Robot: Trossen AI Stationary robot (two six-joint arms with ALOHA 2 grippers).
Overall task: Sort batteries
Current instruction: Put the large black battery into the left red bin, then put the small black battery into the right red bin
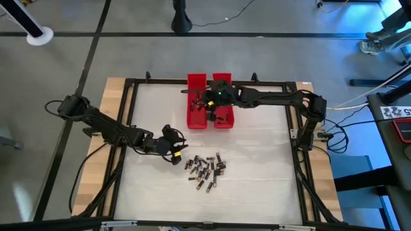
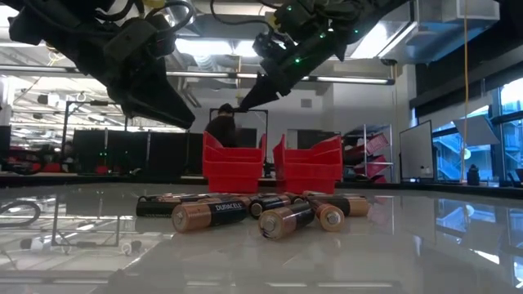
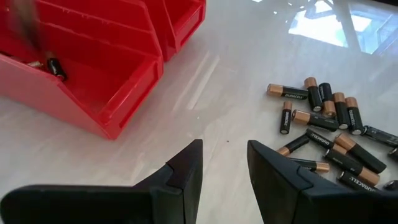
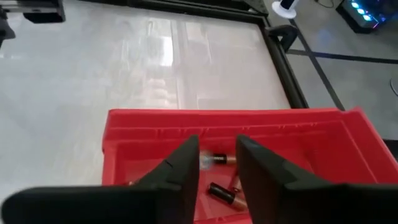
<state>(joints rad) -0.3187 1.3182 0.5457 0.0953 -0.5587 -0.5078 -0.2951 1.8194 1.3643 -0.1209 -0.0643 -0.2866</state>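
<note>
Batteries [image 1: 204, 171] could be dropped outside the red tray [image 4: 298, 134] if the empty, parted right end effector [image 4: 216, 163] is misaligned.

Two long narrow red plastic trays [image 1: 197, 110] stand side by side at the pale glossy surface's [image 1: 257, 160] far middle; small dark copper-ended batteries [image 1: 205, 170] lie clustered nearer, well apart.

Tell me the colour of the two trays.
Both trays are red, clearest in the low view.
</note>
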